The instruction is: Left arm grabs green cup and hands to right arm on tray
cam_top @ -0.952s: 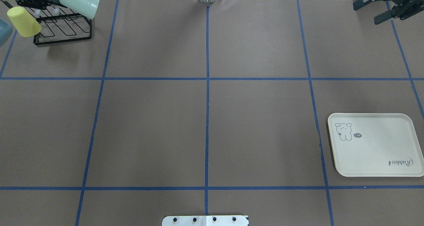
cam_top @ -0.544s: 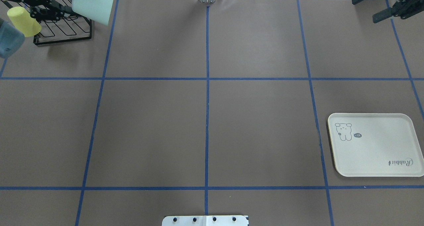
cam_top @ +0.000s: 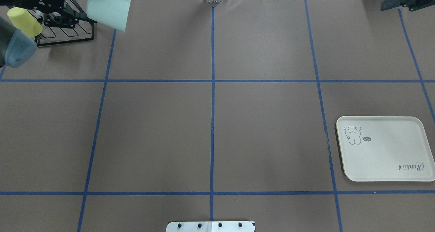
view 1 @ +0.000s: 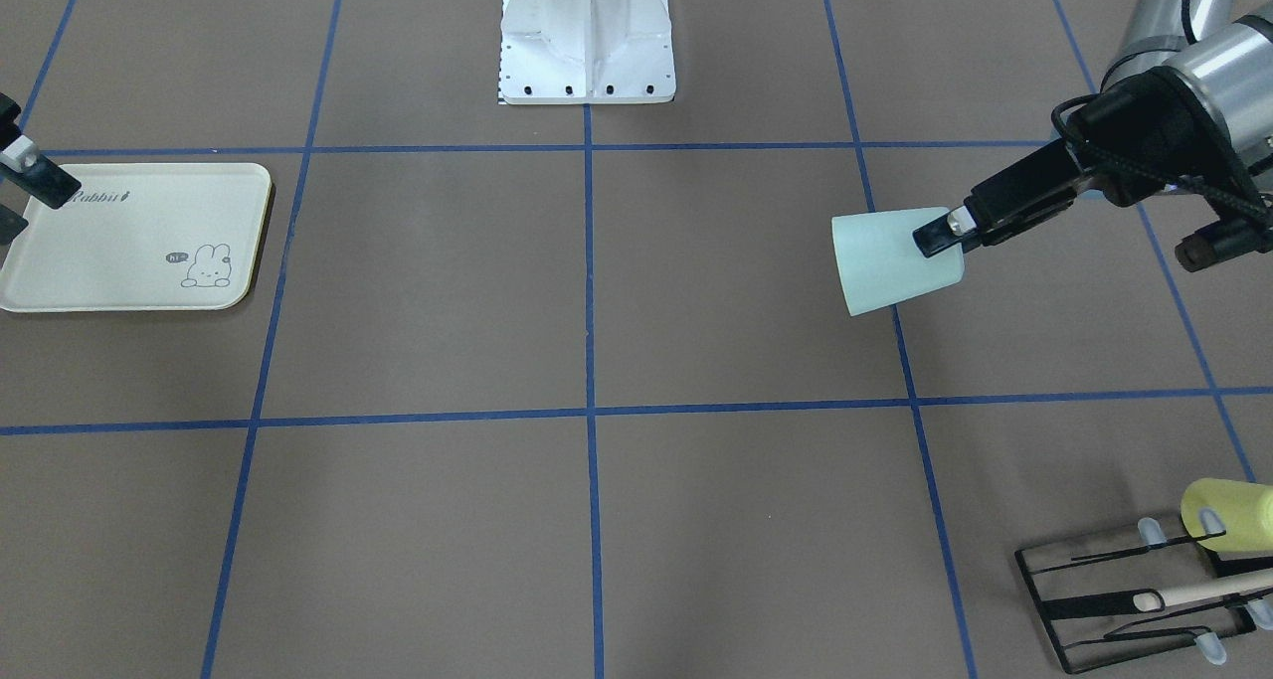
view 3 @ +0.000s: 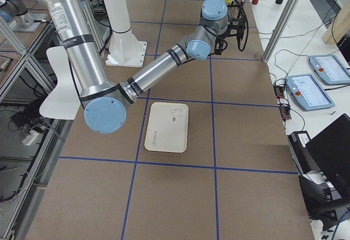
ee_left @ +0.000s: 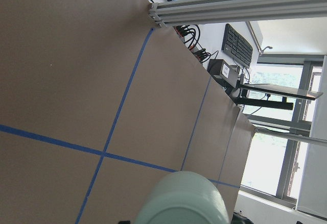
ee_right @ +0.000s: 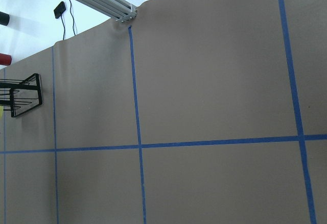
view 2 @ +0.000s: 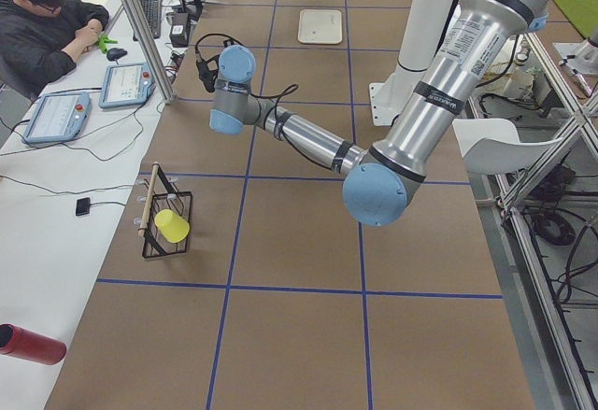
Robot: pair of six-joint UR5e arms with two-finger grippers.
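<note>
The green cup (view 1: 890, 259) is off the counter (view 1: 696, 311), carried on its side at the end far from the tray (view 1: 129, 261). Its wider end points toward the tray. The left fingers (view 1: 940, 237) are clamped across its narrow end from outside, one on either side of the cup, as the overhead view also shows. The black wire rack (view 1: 1094, 599) with the yellow-green cup (view 1: 1228, 515) stands farther from the tray than the green cup does. The green cup is held just on the tray's side of the rack.

The right fingers (view 1: 45, 182) hang in the air at the tray's end of the counter. They stand apart with nothing between them, well away from the green cup. The tray itself carries nothing.

The green cup looks like thin, smooth plastic, so it is probably light and fairly stiff but slick. Its wall may give a little under a hard squeeze. Because of the taper, a pinch on the outside may tend to creep toward the narrow end, so a firm, square hold seems to matter more than force.

The left fingers occupy the narrow end, so the free part is the middle and the wider end. The right fingers would likely do best closing across the body there, clear of the left pair. That hold would let the left pair let go without a knock, and the green cup could then be set on the tray.
</note>
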